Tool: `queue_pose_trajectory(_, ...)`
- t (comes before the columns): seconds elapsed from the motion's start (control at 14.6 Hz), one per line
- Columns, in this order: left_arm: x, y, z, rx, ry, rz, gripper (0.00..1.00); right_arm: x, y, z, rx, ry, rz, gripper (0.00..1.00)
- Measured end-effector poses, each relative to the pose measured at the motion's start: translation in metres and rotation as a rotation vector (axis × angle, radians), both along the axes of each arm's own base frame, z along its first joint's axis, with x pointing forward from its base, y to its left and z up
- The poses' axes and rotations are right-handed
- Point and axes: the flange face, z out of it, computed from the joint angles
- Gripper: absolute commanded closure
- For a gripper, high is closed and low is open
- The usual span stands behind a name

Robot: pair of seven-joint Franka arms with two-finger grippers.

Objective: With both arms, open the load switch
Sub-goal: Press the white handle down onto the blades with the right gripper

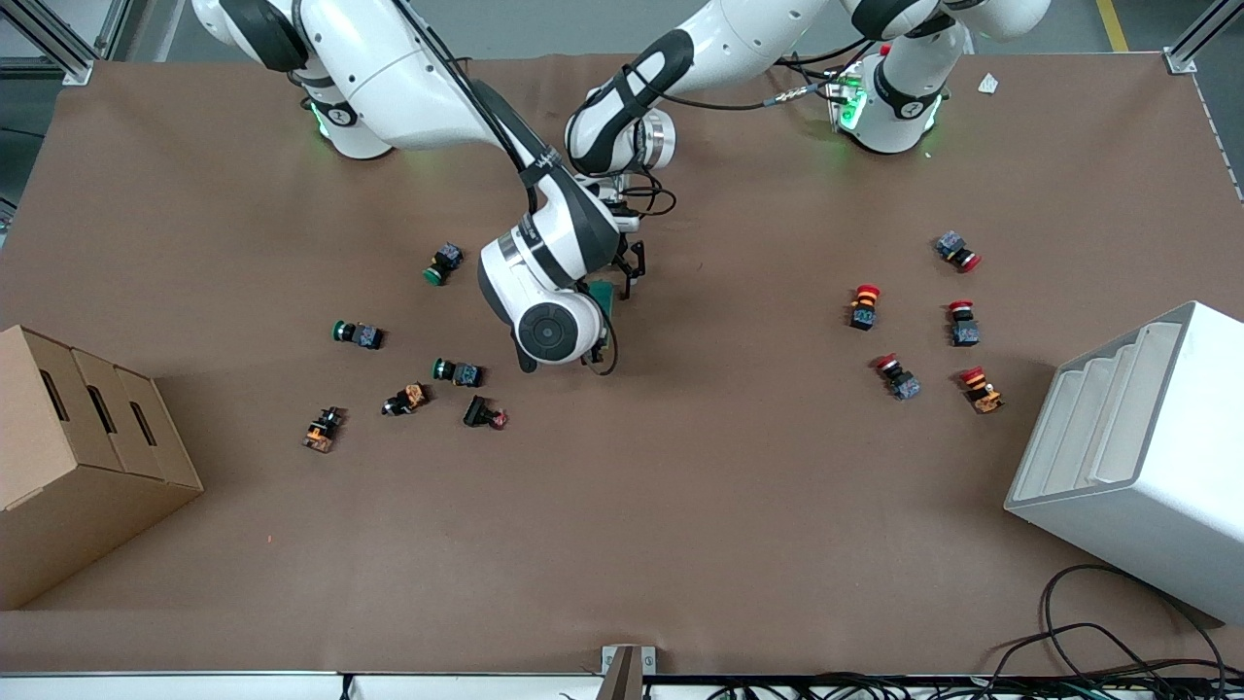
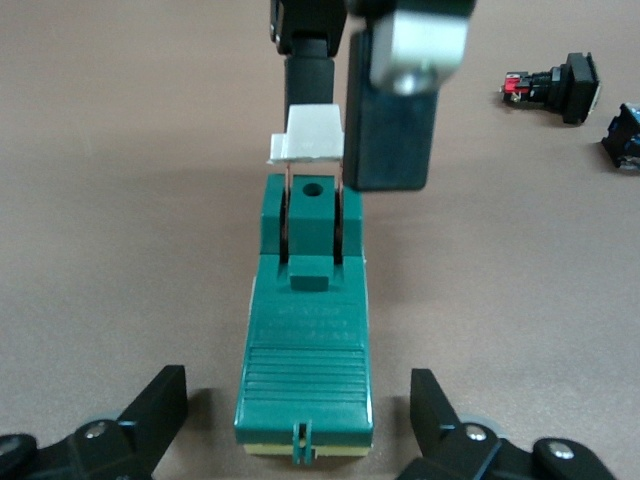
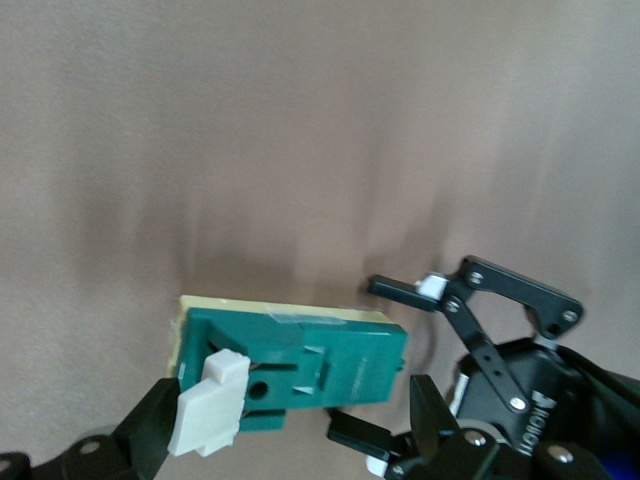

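front view: we see the load switch (image 1: 604,295) lying on the brown table (image 1: 680,506) at its middle, between the green push buttons (image 1: 457,371) toward the right arm's end and the red push buttons (image 1: 863,306) toward the left arm's end. both arms meet over it. in the left wrist view, the left gripper (image 2: 298,388) is spread wide, a finger on either side of the switch's ribbed end, not touching. the right gripper (image 3: 295,400) is parted too, at the end with the white lever (image 3: 212,402), which stands raised, one fingertip just beside it.
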Motion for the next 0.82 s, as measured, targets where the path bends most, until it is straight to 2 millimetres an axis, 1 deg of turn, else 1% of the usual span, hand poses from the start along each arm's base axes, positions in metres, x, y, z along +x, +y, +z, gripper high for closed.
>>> queue_pose_trajectory(0.2, -0.002, 0.0, -0.002, 0.008, -0.013, -0.008, 0.01, -0.003, 0.002, 0.006, -0.003, 0.038, 0.009, 0.0)
queue_pose_trajectory(0.82, -0.003, 0.0, -0.003, 0.013, -0.022, -0.01, 0.01, -0.012, 0.002, 0.009, -0.027, 0.097, 0.035, 0.0)
